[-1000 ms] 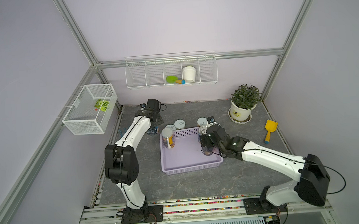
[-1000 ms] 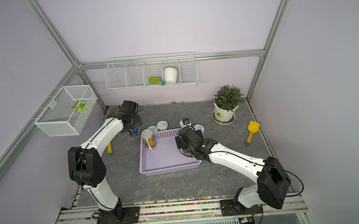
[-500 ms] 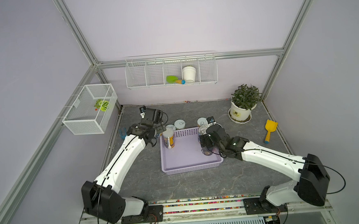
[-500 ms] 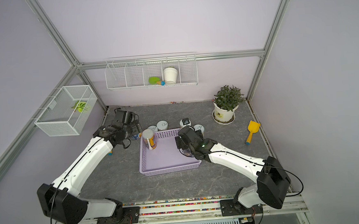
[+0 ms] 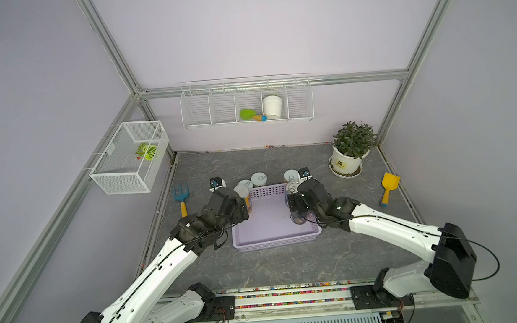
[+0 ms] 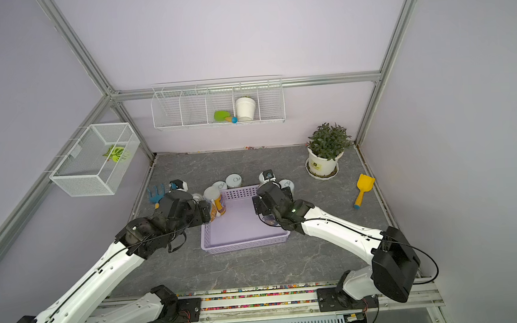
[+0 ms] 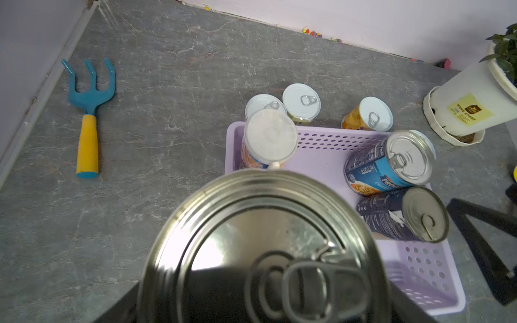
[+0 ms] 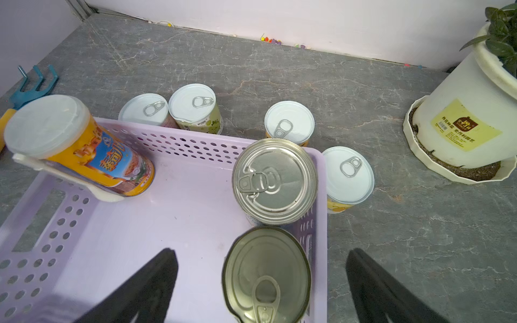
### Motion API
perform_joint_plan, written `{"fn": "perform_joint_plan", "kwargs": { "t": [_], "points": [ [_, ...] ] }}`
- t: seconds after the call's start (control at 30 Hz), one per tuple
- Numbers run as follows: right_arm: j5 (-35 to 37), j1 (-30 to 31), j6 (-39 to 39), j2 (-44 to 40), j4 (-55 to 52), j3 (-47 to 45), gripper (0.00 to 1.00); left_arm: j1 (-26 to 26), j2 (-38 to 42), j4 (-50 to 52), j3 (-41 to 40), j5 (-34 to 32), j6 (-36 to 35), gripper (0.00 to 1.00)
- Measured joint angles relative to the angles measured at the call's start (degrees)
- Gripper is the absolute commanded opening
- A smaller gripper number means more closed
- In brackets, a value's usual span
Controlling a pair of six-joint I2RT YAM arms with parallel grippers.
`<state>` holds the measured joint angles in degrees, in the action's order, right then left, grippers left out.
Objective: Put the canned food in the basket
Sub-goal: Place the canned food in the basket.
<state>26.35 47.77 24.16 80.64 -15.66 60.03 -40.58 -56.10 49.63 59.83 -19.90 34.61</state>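
My left gripper (image 6: 203,211) is shut on a silver-topped can (image 7: 263,251) that fills the left wrist view and hangs over the left edge of the lilac basket (image 5: 273,229). Inside the basket stand an orange can with a white cap (image 8: 84,151) and two silver-topped cans (image 8: 275,181) (image 8: 267,274) along its right wall. My right gripper (image 8: 263,288) is open above the nearer silver-topped can, its fingers (image 8: 151,285) wide of it on either side. Several white-topped cans (image 8: 193,105) (image 8: 348,174) stand on the table behind and beside the basket.
A potted plant (image 5: 350,153) stands at the back right, with a yellow shovel (image 5: 388,188) near the right wall. A blue rake (image 5: 180,197) lies by the left wall. Wire baskets (image 5: 128,158) (image 5: 246,104) hang on the walls, one holding a white flowerpot (image 5: 272,106).
My left arm has swung from the back left corner over to the basket's left edge, carrying the silver-topped can. The right arm has not moved.
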Motion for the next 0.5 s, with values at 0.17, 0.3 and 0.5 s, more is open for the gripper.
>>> {"fn": "perform_joint_plan", "kwargs": {
  "t": [0.17, 0.3, 0.5],
  "points": [
    [0.9, 0.0, 0.0, -0.7, 0.0, 0.0, 0.98, -1.6, 0.9, 0.4, -2.1, 1.9, 0.9, 0.54],
    [1.3, 0.0, 0.0, -1.1, 0.0, 0.0, 0.98, -2.6, 0.3, 0.4, -2.8, 3.4, 0.9, 0.54],
    [1.3, 0.0, 0.0, -1.1, -0.1, 0.0, 0.98, -3.0, -2.2, -0.4, -2.8, 3.9, 0.9, 0.55]
  ]
}}
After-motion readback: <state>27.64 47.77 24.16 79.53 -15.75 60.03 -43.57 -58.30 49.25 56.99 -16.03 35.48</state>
